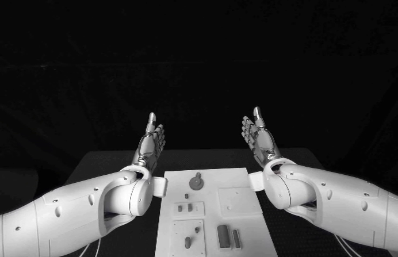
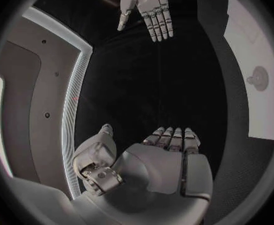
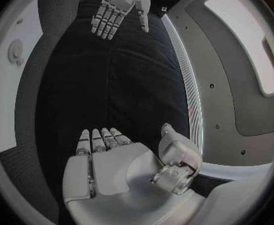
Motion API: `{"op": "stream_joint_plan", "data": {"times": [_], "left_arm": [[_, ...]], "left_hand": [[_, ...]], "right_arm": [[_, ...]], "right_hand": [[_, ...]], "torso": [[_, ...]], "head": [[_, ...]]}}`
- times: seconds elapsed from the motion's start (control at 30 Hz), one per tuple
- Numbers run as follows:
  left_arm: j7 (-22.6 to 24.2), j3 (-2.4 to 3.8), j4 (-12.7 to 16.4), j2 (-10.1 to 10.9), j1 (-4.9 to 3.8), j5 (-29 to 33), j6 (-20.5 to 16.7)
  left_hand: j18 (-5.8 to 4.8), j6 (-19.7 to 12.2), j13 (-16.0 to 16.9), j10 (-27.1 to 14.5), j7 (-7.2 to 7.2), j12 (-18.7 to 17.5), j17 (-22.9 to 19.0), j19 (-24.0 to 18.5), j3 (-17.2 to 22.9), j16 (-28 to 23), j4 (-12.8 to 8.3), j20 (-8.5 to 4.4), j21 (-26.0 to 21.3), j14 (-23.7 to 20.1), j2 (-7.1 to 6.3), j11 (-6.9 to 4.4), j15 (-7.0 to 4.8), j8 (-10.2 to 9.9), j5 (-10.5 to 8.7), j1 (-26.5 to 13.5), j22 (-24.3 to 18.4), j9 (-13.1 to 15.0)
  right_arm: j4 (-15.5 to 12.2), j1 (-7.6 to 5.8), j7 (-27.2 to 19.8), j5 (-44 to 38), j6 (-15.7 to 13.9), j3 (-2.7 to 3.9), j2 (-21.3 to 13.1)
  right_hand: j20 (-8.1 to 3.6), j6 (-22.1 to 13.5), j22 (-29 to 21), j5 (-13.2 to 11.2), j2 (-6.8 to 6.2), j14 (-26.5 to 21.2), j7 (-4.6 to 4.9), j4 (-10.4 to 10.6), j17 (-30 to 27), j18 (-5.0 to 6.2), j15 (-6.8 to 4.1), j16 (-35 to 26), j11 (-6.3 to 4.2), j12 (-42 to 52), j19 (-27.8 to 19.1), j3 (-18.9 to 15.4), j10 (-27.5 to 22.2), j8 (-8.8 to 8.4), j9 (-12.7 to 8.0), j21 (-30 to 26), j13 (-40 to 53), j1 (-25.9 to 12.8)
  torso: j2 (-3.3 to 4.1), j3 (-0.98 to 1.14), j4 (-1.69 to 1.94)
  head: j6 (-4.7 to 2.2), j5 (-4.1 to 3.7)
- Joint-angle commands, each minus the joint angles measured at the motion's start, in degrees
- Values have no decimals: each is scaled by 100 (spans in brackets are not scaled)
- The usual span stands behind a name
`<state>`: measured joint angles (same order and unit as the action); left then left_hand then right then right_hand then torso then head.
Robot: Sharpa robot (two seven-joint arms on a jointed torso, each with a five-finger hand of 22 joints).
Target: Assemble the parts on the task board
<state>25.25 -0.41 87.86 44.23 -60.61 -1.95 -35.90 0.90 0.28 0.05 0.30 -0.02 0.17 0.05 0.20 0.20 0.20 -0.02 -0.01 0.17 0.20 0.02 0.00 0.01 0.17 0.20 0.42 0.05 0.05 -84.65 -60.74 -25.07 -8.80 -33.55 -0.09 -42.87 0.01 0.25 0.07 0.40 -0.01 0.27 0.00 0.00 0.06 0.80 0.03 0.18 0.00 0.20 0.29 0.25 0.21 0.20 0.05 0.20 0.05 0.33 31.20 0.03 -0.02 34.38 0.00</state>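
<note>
The white task board (image 1: 228,208) lies in the middle of the table, between my two arms. A round grey part (image 1: 196,182) with a stem sits near its far end. Small grey parts (image 1: 189,208) stand in slots at mid-board, and longer grey bars (image 1: 224,236) lie near the front. My left hand (image 1: 150,144) is raised above the table left of the board, fingers straight and together, holding nothing. My right hand (image 1: 260,137) mirrors it on the board's right, also flat and empty. Each wrist view shows its own palm (image 2: 164,160) (image 3: 106,162) and the opposite hand (image 2: 146,7) (image 3: 118,5).
The black table (image 1: 108,165) extends past the board on both sides and beyond it. The board's edge (image 2: 255,80) with the round part appears in the left wrist view, and the same edge (image 3: 15,55) in the right wrist view.
</note>
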Motion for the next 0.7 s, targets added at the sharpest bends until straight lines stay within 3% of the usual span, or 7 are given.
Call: {"op": "stream_joint_plan", "data": {"times": [0.03, 0.2, 0.7], "left_arm": [[437, 31, 163, 34, 33, 186, -777], [455, 41, 209, 46, 45, 195, -822], [455, 41, 209, 46, 45, 195, -822]], "left_hand": [[-90, -28, -5, -30, 2, -17, -5, -20, -20, -20, 2, 1, -17, -20, -2, 0, -1, -17, -20, -42, -5, -5], [-90, -28, -5, -30, 2, -17, -5, -20, -20, -20, 2, 1, -17, -20, -2, 0, -1, -17, -20, -42, -5, -5], [-90, -28, -5, -30, 2, -17, -5, -20, -20, -20, 2, 1, -17, -20, -2, 0, -1, -17, -20, -42, -5, -5]], "right_arm": [[-277, 32, -408, 709, -851, 7, -92], [-522, 57, -470, 875, -1050, 9, -179], [-530, 58, -472, 880, -1057, 9, -182]], "right_hand": [[-1, -25, -7, -40, 1, -27, 0, 0, -6, -80, -3, -18, 0, -20, -29, -25, -21, -20, -5, -20, -5, -33], [-1, -25, -7, -40, 1, -27, 0, 0, -6, -80, -3, -18, 0, -20, -29, -25, -21, -20, -5, -20, -5, -33], [-1, -25, -7, -40, 1, -27, 0, 0, -6, -80, -3, -18, 0, -20, -29, -25, -21, -20, -5, -20, -5, -33]], "torso": [[-2, -3, 2], [-2, -3, 2], [-2, -3, 2]], "head": [[0, 0], [0, 0], [0, 0]]}}
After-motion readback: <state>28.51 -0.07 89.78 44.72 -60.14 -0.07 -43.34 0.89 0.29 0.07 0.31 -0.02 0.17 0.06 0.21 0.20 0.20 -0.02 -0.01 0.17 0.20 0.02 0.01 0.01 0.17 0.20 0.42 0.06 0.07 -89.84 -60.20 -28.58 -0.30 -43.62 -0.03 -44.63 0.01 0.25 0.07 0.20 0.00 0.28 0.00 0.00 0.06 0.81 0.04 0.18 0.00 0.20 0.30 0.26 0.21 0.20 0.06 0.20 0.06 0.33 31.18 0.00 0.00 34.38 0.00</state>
